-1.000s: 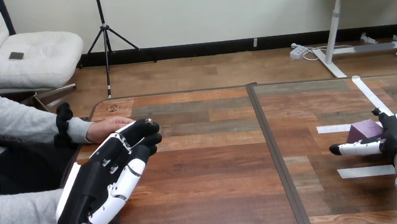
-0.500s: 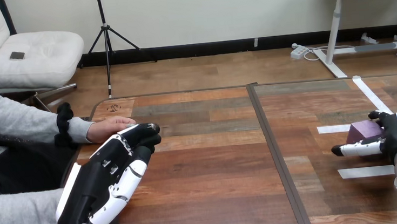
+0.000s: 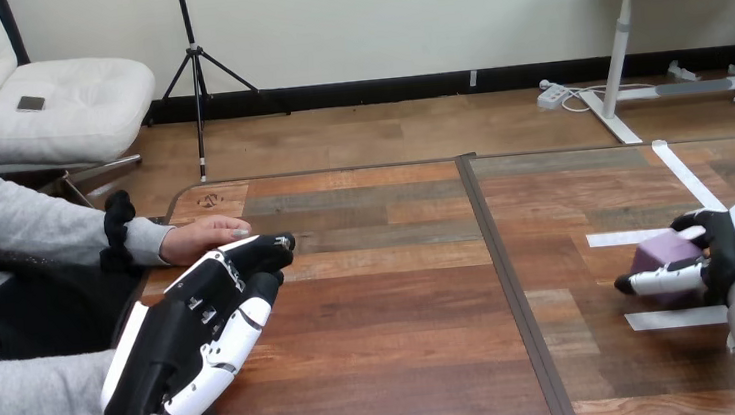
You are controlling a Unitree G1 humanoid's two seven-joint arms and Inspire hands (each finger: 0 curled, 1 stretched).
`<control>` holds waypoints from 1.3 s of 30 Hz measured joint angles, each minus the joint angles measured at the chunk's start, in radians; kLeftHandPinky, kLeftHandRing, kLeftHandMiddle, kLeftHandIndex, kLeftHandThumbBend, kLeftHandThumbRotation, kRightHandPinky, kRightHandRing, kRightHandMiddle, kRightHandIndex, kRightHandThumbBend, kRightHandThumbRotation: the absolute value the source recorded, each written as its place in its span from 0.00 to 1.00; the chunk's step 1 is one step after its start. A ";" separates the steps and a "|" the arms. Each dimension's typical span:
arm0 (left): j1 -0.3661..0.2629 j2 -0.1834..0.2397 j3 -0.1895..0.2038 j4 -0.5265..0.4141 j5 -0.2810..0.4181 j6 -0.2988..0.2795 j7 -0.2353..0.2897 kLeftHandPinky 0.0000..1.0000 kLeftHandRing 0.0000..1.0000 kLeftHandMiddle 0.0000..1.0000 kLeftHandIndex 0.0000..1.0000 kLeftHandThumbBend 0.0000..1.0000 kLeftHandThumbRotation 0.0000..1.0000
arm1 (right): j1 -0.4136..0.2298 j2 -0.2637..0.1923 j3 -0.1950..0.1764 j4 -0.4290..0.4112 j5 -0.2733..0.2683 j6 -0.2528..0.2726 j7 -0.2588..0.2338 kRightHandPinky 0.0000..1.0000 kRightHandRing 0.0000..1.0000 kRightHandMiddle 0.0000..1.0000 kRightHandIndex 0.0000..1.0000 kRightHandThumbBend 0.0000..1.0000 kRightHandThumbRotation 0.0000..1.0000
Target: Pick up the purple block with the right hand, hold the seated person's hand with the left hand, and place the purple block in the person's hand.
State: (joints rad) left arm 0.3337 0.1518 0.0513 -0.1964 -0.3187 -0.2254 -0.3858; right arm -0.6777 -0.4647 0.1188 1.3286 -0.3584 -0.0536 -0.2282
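Where white tape strips (image 3: pixel 676 318) are laid on the right half of the desk (image 3: pixel 407 365), the purple block (image 3: pixel 659 252) is found near the desk's right edge, between two of the strips. It is not yet clamped by the right robot hand (image 3: pixel 724 252), which is still closing round it: the fingers are curled over the block's top, and the thumb is laid along its near side, so that the block is between them. Whether its underside is touching the desk or is just clear of it cannot be told. The silver forearm behind that hand is seen coming in from the lower right corner. Well apart from this, at the desk's left side, the left robot hand (image 3: pixel 180 349) is held with its back turned upward and its fingers (image 3: pixel 248 268) nearly straight and close together, curled round nothing. Its fingertips are pointed to the right, past the person's hand (image 3: pixel 200 237), which is rested on the desk's left edge at the end of a grey sleeve. The fingertips are placed just beside that hand, but contact between the two cannot be made out.
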 measured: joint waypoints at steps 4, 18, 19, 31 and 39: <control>0.000 0.000 0.000 0.000 0.000 0.000 0.000 0.88 0.85 0.78 0.65 0.27 0.35 | 0.004 0.003 0.000 0.000 0.000 -0.001 -0.005 0.35 0.51 0.61 0.76 1.00 0.11; 0.000 0.000 0.001 0.000 0.013 -0.002 -0.005 0.89 0.85 0.78 0.63 0.28 0.36 | 0.013 0.008 0.001 0.000 0.000 -0.016 -0.014 0.35 0.51 0.61 0.71 0.96 0.03; -0.001 0.000 0.002 0.000 0.014 -0.002 -0.005 0.89 0.84 0.77 0.63 0.28 0.36 | 0.014 0.008 0.001 0.000 0.000 -0.019 -0.015 0.36 0.51 0.62 0.70 0.95 0.02; -0.001 -0.002 0.002 0.000 0.015 -0.015 -0.004 0.88 0.84 0.77 0.61 0.26 0.38 | 0.029 0.008 0.001 0.000 0.000 -0.052 -0.030 0.49 0.60 0.65 0.66 0.91 0.00; -0.001 -0.003 0.002 0.000 0.015 -0.022 -0.004 0.88 0.85 0.77 0.60 0.23 0.39 | 0.034 0.008 0.000 0.000 0.001 -0.070 -0.033 0.50 0.59 0.64 0.64 0.90 0.00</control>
State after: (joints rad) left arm 0.3328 0.1484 0.0532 -0.1966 -0.3037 -0.2470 -0.3900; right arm -0.6436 -0.4571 0.1192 1.3287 -0.3576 -0.1239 -0.2607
